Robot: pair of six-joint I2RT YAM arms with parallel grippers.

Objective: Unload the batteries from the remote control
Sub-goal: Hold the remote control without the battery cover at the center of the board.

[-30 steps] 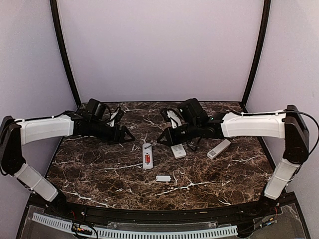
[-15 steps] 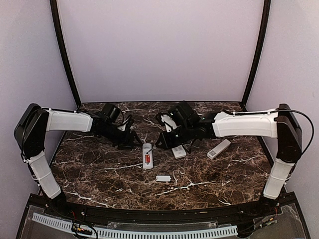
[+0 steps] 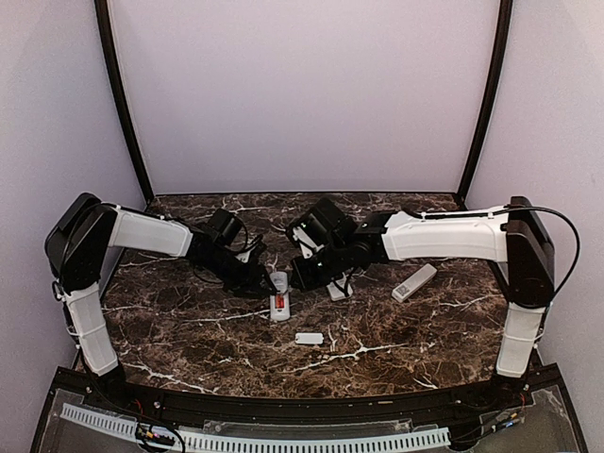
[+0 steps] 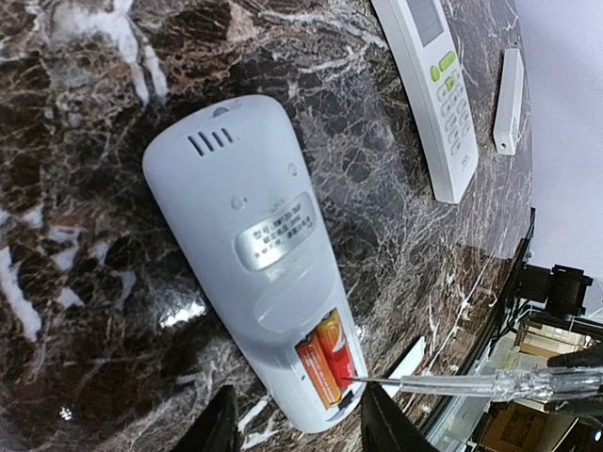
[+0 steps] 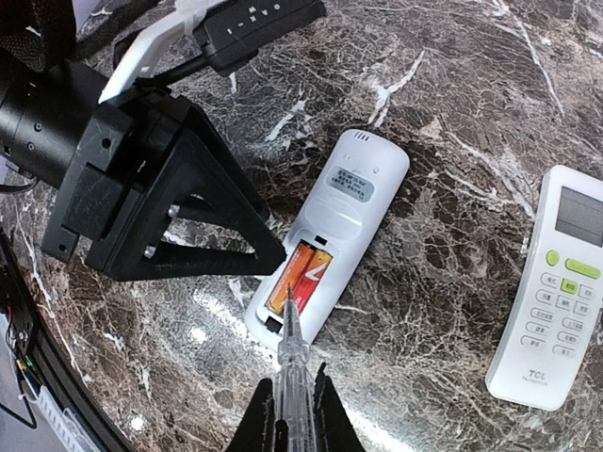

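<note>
Both arms have converged mid-frame on the white remote control [image 3: 279, 294]. The left claw [image 4: 300, 421], spread, straddles its end. The right claw [image 5: 294, 426], pinching a clear screwdriver [image 5: 290, 358], reaches the red-orange batteries [image 5: 300, 273], so prying looks imminent.

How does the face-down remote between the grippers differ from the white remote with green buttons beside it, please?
The face-down remote shows its back label; the green-button remote lies face up, showing screen and keys. The face-down remote's battery bay is open with two orange-red batteries inside; the green-button remote's bay is out of sight. Both are pale and lie flat on the marble table.
</note>
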